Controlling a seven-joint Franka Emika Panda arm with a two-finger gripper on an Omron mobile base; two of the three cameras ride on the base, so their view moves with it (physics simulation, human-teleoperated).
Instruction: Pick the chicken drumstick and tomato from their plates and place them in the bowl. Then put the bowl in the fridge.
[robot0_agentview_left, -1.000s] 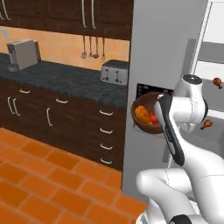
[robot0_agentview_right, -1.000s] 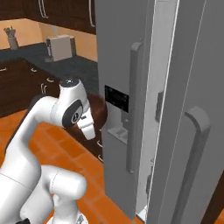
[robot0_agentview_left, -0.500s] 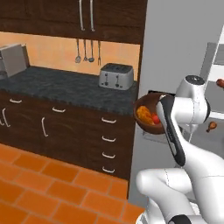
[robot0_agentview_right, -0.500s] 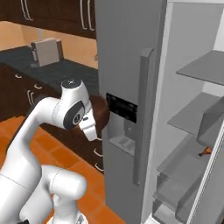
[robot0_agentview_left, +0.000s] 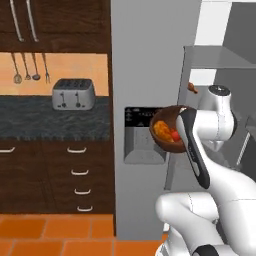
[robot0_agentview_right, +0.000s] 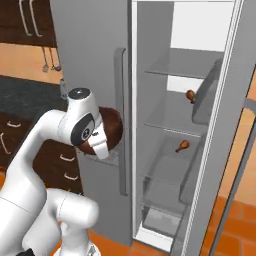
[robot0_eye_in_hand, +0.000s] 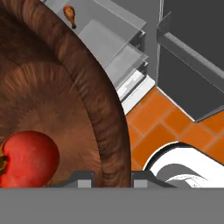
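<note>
My gripper (robot0_eye_in_hand: 113, 177) is shut on the rim of the dark brown wooden bowl (robot0_eye_in_hand: 103, 100), one fingertip on each side of the wall. The bowl (robot0_agentview_left: 167, 131) hangs in front of the fridge (robot0_agentview_left: 150, 60), close to its dispenser recess (robot0_agentview_left: 144, 136). Inside the bowl lie the golden chicken drumstick (robot0_agentview_left: 161, 130) and the red tomato (robot0_agentview_left: 176, 135); the tomato (robot0_eye_in_hand: 28, 159) rests on the bowl's floor in the hand view. From the right, the bowl (robot0_agentview_right: 112, 127) sits behind my hand beside the closed fridge door (robot0_agentview_right: 90, 50). The plates are out of view.
The fridge's right side stands open, with white glass shelves (robot0_agentview_right: 172, 131) and two other drumsticks (robot0_agentview_right: 190, 95) (robot0_agentview_right: 183, 146) on them. Its open door (robot0_agentview_right: 220, 150) stands at the right. A toaster (robot0_agentview_left: 73, 94) sits on the dark counter (robot0_agentview_left: 50, 117) to the left. Orange tiled floor (robot0_eye_in_hand: 162, 122) lies below.
The whole picture has shifted as the base moved right: the counter slid left and the fridge's open interior came into view. The bowl stays in my shut gripper.
</note>
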